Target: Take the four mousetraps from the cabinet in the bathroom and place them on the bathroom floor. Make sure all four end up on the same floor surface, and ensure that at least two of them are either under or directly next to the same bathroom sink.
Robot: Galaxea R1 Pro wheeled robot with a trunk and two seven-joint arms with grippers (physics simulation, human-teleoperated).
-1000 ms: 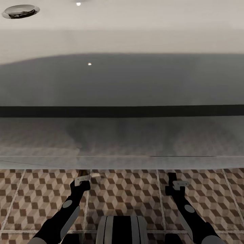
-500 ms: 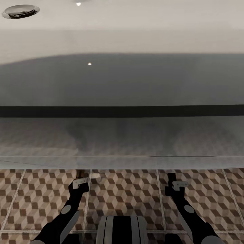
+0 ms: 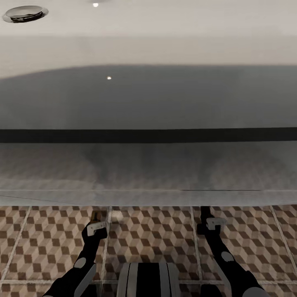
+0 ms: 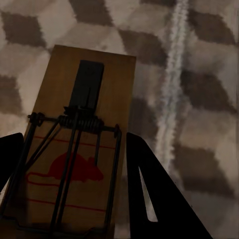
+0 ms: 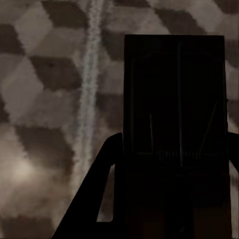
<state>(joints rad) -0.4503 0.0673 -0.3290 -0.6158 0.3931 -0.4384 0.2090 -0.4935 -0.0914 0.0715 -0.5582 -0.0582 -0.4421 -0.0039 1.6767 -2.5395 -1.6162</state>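
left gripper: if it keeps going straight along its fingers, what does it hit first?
Most likely the tiled floor. In the left wrist view the left gripper is shut on a mousetrap, whose far edge leads, so the trap would probably touch the tiles before the fingers. Depth is unclear.

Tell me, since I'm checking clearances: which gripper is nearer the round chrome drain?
Left. The left gripper sits below the drain toward that side; the right gripper lies farther across. Each holds a mousetrap between its fingers.

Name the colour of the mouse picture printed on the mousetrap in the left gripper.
Red, on the mousetrap; clearest in the left wrist view.
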